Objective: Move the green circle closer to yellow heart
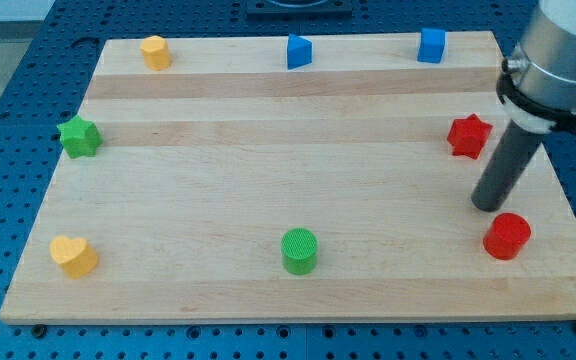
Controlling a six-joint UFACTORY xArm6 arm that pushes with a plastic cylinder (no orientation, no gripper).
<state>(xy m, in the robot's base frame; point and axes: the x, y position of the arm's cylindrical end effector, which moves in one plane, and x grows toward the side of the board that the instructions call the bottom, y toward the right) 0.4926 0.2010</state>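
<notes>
Wooden table (pixel 268 110) fills most of the view, pale planks, blue pegboard around it. Arm comes in at the table's right edge, grey housing, dark rod down to my tip (pixel 487 206). No hand on this rig, just the rod, so nothing to spread or pinch. Tip sits near the right edge, just above and left of the red circle (pixel 507 236), below the red star (pixel 469 135), not touching either as far as I can tell.

Green circle (pixel 300 250) stands near the bottom edge, about mid-width, upright, clear on all sides. Yellow heart (pixel 73 255) is near the bottom-left corner, well apart from the green circle, roughly on the same row. Tip is well apart from the green circle, over on its right.

Other blocks: green star (pixel 79 136) at the left edge, yellow hexagon-ish block (pixel 155 51) near the top-left corner, blue triangle-ish block (pixel 299 51) at top edge middle, blue cube (pixel 431 45) toward the top-right corner.

Handling guess: green circle looks small, light, rigid, flat-bottomed, should slide easily on smooth wood. Round side means an off-centre push will likely make it roll off the tip. Best contact is the middle of its right side, pushing straight left along the bottom edge. Path to the heart looks free.
</notes>
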